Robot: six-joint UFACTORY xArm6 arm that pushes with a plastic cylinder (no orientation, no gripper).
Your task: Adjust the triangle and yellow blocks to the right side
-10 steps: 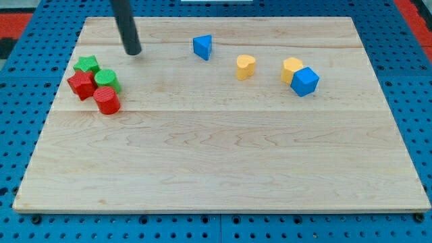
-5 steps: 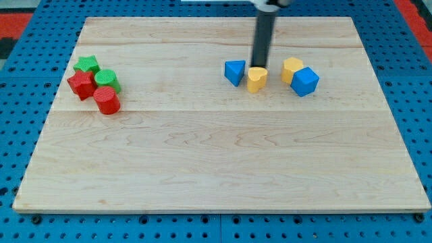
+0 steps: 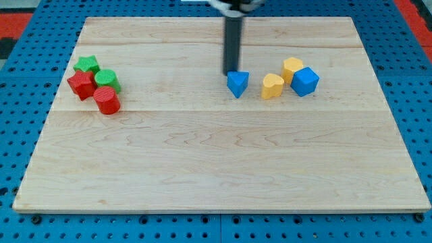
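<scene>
Rod: a straight dark rod comes down from the view's top, just right of centre; its upper end is cut off by the frame
My tip (image 3: pixel 231 73): its lower end meets the surface just above the blue triangle block, at that block's upper left edge; it looks to be touching the block or very nearly so, and I cannot tell which
Fingers: the arm carries none; it ends in the bare rod, so it holds nothing
Blue triangle block (image 3: pixel 237 84): slightly right of the surface's centre line, in the upper half; one corner points toward the view's bottom
Yellow heart-shaped block (image 3: pixel 273 86): just right of the blue triangle block, with a clear gap between them; near the other yellow block but apart from it
Yellow block (image 3: pixel 291 68): farther right and a little higher; six-sided; touching the blue cube on its lower right
Blue cube (image 3: pixel 305 81): rightmost of this group, pressed against the yellow block
Left cluster: green star block (image 3: pixel 86 65), red star block (image 3: pixel 81 84), green cylinder (image 3: pixel 106 81) and red cylinder (image 3: pixel 106 100) packed together near the view's left edge; well apart from my tip
Surface (image 3: pixel 216 169): pale wooden board on a blue perforated base; its lower half carries nothing
</scene>
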